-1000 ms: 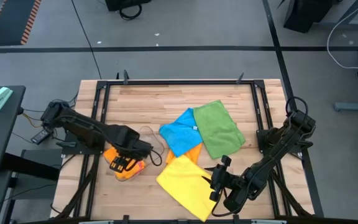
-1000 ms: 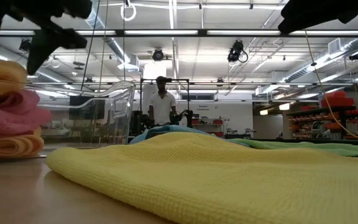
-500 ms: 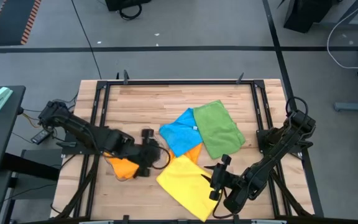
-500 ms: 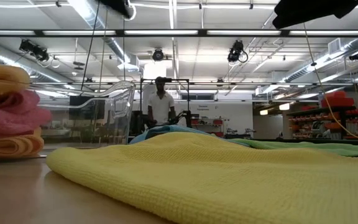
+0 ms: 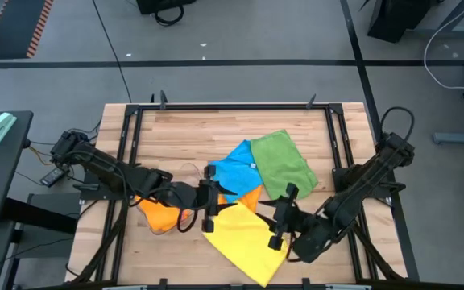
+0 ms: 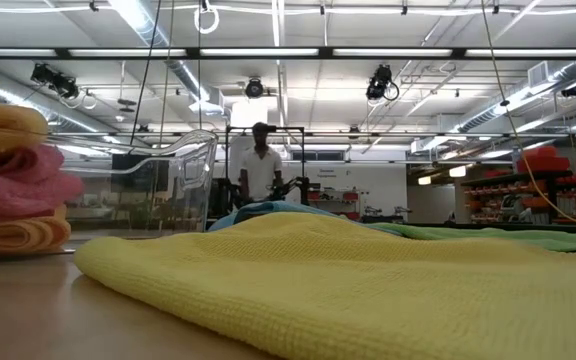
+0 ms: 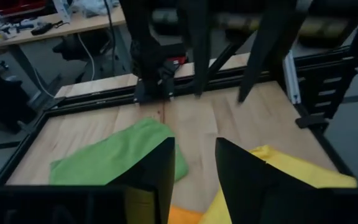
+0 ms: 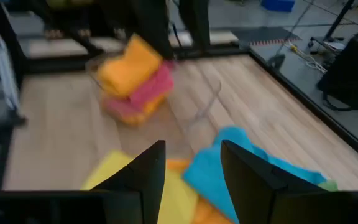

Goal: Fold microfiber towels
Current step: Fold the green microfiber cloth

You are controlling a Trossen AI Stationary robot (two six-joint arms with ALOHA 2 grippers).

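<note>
Four towels lie loose in the middle of the table. The yellow towel [image 5: 244, 238] is nearest, and the blue towel [image 5: 232, 173] lies over an orange one [image 5: 252, 196], with the green towel [image 5: 284, 165] beside them. A folded orange and pink stack [image 8: 135, 81] rests at the near left. My left gripper [image 5: 214, 199] hangs open in the air between that stack and the yellow towel's corner, pointing toward the table's right. Above the yellow towel, my right gripper [image 5: 278, 216] is also open and points toward the table's left. Neither gripper has anything between its fingers.
A clear plastic tray [image 6: 173, 175] stands at the folded stack [image 6: 8, 180]; whether the stack lies inside it I cannot tell. A black frame [image 5: 131, 129] runs around the wooden table. A person [image 6: 260, 165] stands far behind it. Bare wood shows at the far side.
My left gripper has left the folded stack, risen and gone toward the table's right, tipping from pointing down to almost level. My right gripper has risen above the yellow towel and shifted a little toward the far edge. The towels have stayed where they were.
</note>
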